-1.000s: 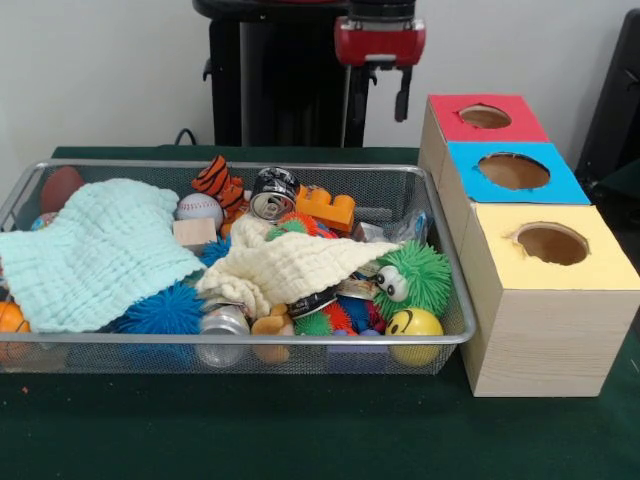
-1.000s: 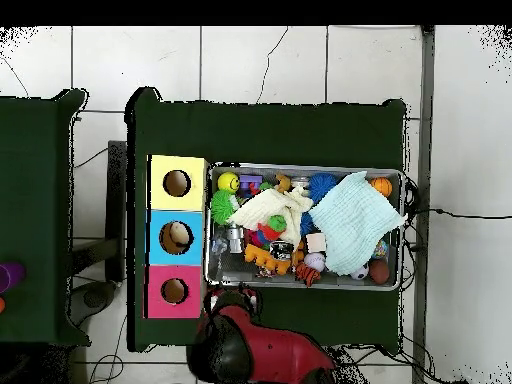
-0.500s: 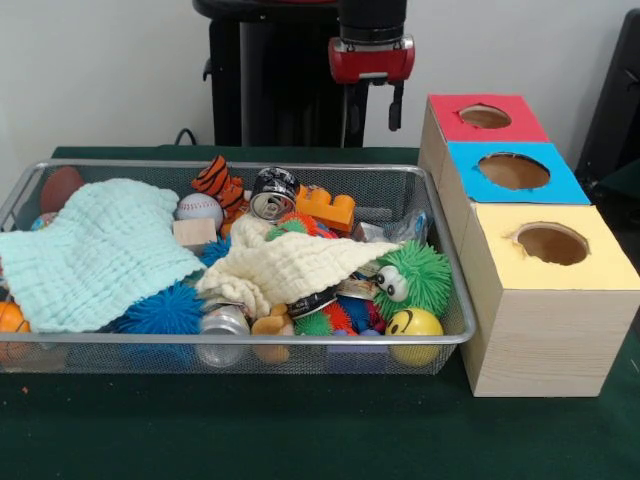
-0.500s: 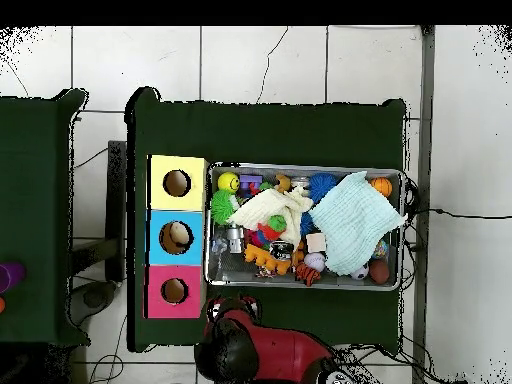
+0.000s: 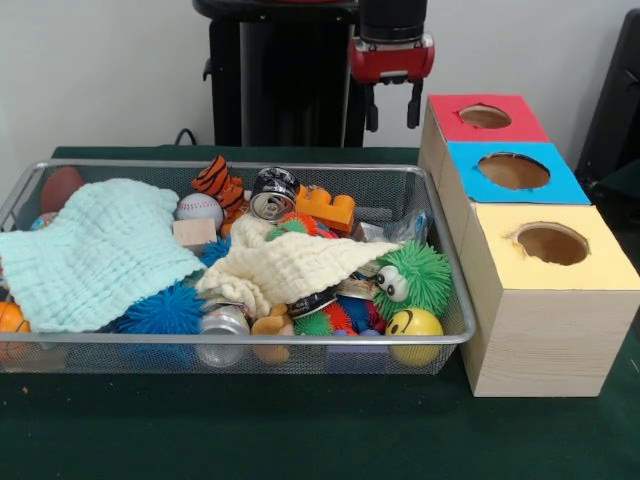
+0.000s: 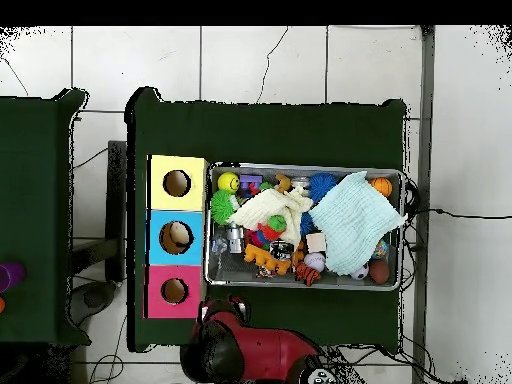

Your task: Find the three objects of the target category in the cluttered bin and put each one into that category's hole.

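Note:
The silver wire-mesh bin (image 5: 240,345) (image 6: 305,283) is full of clutter: a mint cloth (image 5: 90,250), a cream cloth (image 5: 290,265), cans (image 5: 272,192), a baseball (image 5: 199,208), a fuzzy green toy (image 5: 412,280), a yellow smiley ball (image 5: 413,325), a blue spiky ball (image 5: 165,312), an orange block (image 5: 325,208). Three wooden boxes with holes stand beside it: red (image 5: 484,117), blue (image 5: 513,170), yellow (image 5: 551,243). My gripper (image 5: 391,105) hangs open and empty behind the bin's far rim, left of the red box. In the overhead view it (image 6: 232,305) is below the bin.
The boxes also show in the overhead view, yellow (image 6: 177,183), blue (image 6: 176,237), red (image 6: 174,291); something pale lies in the blue hole. The black pedestal (image 5: 280,70) stands behind the bin. A second green table (image 6: 35,220) is at the left.
The gripper moved left and down, then back right toward the red box. The bin's contents have not moved.

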You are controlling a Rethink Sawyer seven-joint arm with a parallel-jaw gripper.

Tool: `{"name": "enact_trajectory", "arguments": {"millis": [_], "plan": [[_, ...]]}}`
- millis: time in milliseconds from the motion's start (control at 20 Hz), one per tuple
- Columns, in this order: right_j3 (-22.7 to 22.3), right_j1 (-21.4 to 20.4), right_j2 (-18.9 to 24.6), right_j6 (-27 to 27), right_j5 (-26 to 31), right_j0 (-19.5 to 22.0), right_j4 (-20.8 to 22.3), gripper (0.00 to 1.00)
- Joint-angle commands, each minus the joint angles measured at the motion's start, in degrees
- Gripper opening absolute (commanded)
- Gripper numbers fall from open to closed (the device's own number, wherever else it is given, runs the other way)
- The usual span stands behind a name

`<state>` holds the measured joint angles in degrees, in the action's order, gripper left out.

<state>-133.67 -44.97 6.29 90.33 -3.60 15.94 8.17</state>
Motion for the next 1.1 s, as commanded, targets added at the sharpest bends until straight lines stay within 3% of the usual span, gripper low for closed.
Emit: {"name": "enact_trajectory", "arguments": {"millis": [50,200,450,550,650,850,1100], "plan": [[4.02,-4.16,5.3,10.63,7.53,-0.41,-4.64,1.0],[3.79,-5.15,7.03,10.35,12.99,0.79,-6.8,1.0],[7.98,-9.01,4.88,8.22,28.43,-0.26,-10.26,1.0],[10.59,-9.36,3.35,7.01,32.47,-1.59,-9.42,1.0],[10.69,-10.66,4.64,5.89,35.01,0.08,-9.61,1.0],[10.74,-11.08,8.82,-0.1,35.36,5.92,-8.91,1.0],[9.61,-8.83,11.28,-2.89,31.72,11.3,-5.96,1.0]]}}
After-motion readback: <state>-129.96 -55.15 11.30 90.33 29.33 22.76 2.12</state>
